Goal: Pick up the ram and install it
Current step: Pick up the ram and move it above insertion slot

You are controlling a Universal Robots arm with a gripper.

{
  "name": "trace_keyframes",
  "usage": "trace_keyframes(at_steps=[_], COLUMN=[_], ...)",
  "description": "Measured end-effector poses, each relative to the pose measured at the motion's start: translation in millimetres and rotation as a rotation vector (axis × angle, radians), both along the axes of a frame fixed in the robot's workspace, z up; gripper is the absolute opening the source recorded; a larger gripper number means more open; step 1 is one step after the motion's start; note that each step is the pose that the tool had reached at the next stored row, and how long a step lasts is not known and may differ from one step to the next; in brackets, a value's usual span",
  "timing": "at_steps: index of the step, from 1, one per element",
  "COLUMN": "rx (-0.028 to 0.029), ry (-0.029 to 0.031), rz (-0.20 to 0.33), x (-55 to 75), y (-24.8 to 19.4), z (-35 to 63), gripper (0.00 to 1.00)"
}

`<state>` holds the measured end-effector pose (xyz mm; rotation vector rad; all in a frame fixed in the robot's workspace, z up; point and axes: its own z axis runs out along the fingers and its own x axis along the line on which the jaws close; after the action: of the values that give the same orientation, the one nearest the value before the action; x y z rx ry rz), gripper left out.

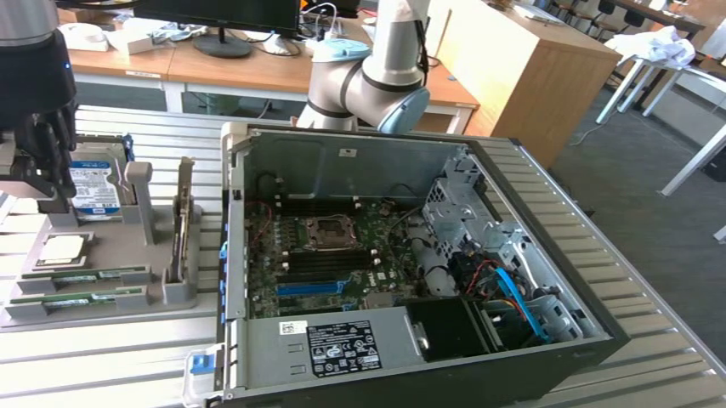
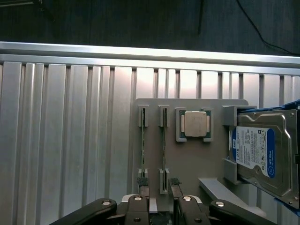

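End effector (image 2: 158,183) is hovering released, empty, over the tray (image 2: 197,159) at the exterior view's left of the computer case (image 1: 340,157). The ram (image 2: 163,140) is lying slotted there, ungrasped. You are facing pickup and installation both undone.

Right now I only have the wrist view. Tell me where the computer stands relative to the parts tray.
Observer: The open computer case stands beside the tray, at the exterior view's right of it.
Operator: Report what's inside.
Observer: The side panel is off and the motherboard lies exposed, facing up.
Operator: Now place the tool for me.
Observer: The tool hangs over the tray's end at the exterior view's left, by the hard drive. It is apart from the two ram sticks, which lie nearer the tray's front edge.
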<state>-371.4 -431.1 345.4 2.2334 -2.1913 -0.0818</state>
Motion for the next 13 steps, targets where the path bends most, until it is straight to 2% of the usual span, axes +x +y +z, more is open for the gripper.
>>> trace_keyframes(at_steps=[13], rx=[-0.0001], ry=[0.0002], rz=[0.000], x=[-0.1], y=[0.0], z=[-10.4], gripper=[0.30])
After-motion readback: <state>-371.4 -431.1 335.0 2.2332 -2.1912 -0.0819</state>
